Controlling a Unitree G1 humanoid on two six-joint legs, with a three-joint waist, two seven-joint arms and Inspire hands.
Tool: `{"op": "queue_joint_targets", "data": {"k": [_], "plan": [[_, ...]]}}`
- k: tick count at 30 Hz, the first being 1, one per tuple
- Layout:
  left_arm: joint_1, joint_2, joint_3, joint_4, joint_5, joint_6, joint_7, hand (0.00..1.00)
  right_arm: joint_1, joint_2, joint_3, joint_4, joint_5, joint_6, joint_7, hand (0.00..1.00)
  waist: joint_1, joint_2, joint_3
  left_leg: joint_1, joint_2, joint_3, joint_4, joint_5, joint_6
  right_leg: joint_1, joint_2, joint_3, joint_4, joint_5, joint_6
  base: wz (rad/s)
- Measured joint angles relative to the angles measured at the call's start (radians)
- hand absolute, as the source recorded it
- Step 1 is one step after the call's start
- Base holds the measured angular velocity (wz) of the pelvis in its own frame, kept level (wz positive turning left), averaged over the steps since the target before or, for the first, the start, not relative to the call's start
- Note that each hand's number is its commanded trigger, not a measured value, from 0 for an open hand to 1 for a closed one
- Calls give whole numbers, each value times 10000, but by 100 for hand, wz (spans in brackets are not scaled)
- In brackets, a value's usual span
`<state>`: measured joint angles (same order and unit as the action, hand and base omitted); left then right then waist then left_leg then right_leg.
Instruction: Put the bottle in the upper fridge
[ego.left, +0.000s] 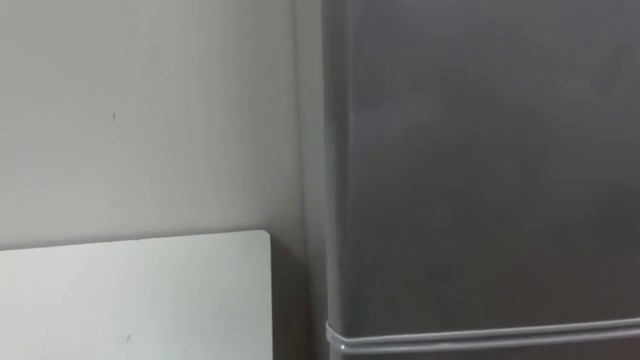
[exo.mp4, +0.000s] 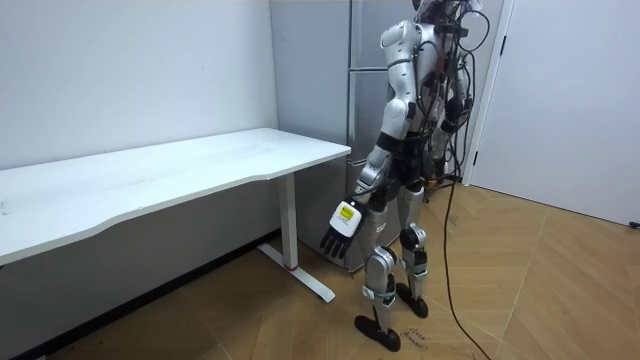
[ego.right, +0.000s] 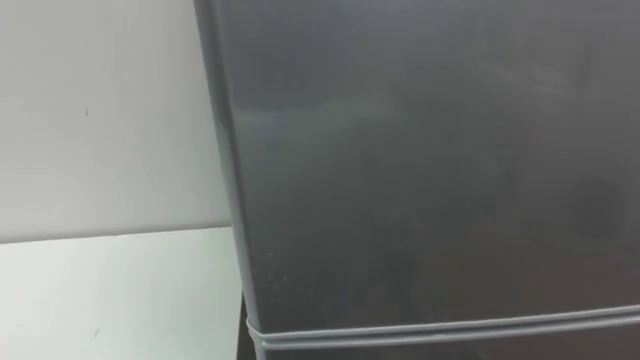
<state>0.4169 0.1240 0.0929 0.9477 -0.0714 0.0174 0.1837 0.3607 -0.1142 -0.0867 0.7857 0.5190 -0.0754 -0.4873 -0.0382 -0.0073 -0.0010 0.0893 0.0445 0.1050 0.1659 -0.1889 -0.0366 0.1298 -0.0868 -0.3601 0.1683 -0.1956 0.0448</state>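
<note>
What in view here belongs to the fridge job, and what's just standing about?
For the job: fridge, its upper door shut; left hand, hanging open at the robot's side.
Just standing about: white table; wall; white door at the room view's right.

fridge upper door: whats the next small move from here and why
Probably raise the left hand toward the upper fridge door to start opening it. The door is shut, with its seam to the lower door low in the eye views. The robot stands close in front of it, beside the white table. The left hand hangs open by the thigh, holding nothing.
</note>
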Motion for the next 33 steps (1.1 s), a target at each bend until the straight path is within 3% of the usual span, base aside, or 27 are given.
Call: {"op": "queue_joint_targets", "data": {"k": [7,19,27,33], "plan": [[138,-272,1,153,458,572,-253,0,-602,25,679,1748,-912,476,1740,0,217,19,3,-107,-19,-25,53,-9,13,30,-36,-140,-21,-12,12,6],[-352,-246,-55,119,1246,831,-676,0,-1025,-120,667,2620,-1321,849,4199,0,128,68,16,-93,-53,-155,160,-8,12,291,-22,-339,-175,-62,13,7],[-543,-186,-374,111,1955,964,-672,0,-1073,-142,679,2619,-1399,985,4707,0,149,-14,64,-120,-52,-88,159,-9,12,272,-20,-317,-177,-112,14,0],[-570,-141,-381,4,2216,1067,-674,0,-1071,-144,751,2619,-1399,990,4918,0,145,-103,57,-116,-52,6,164,-9,11,277,-14,-252,-191,-120,8,0]]}}
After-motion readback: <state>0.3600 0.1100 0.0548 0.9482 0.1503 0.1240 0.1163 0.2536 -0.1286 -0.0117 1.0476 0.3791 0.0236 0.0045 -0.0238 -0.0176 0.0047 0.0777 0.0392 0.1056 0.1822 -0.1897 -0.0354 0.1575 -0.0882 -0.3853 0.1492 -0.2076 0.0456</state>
